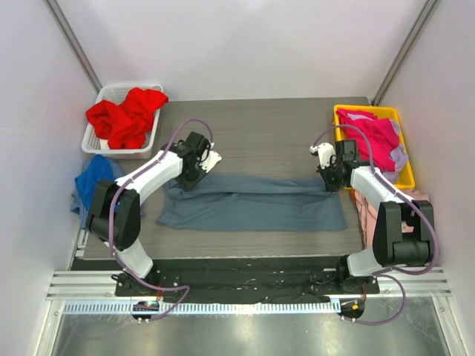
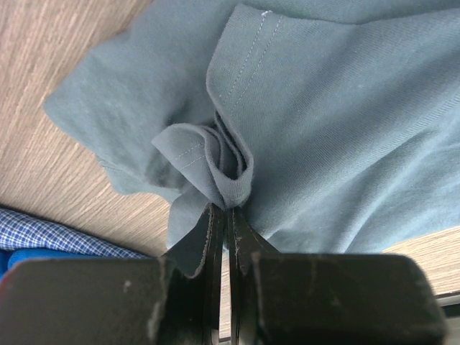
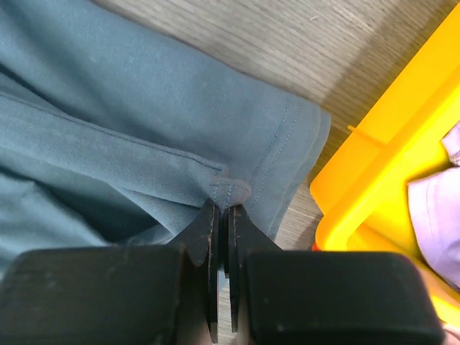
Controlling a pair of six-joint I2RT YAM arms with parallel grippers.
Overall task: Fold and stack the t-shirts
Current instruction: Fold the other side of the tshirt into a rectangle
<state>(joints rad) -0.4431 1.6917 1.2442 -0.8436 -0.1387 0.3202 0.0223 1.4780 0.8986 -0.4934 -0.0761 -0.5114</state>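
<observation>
A large slate blue-grey t-shirt (image 1: 252, 202) lies folded lengthwise across the table's middle. My left gripper (image 1: 187, 178) is shut on a bunched hem corner of the blue-grey t-shirt (image 2: 338, 115) at its left end, the left gripper (image 2: 228, 212) pinching folded cloth. At the right end my right gripper (image 1: 332, 182) is shut on a stitched corner of that same t-shirt (image 3: 108, 136), the right gripper (image 3: 224, 208) holding it just above the wood. A red t-shirt (image 1: 126, 115) fills the white basket (image 1: 95, 133). A magenta t-shirt (image 1: 375, 137) lies in the yellow bin (image 1: 404, 174).
A royal blue cloth (image 1: 93, 182) hangs off the table's left edge. Pale pink cloth (image 1: 365, 211) lies by the right edge under the right arm. The yellow bin's corner (image 3: 381, 165) stands close to the right gripper. Grey walls enclose the table.
</observation>
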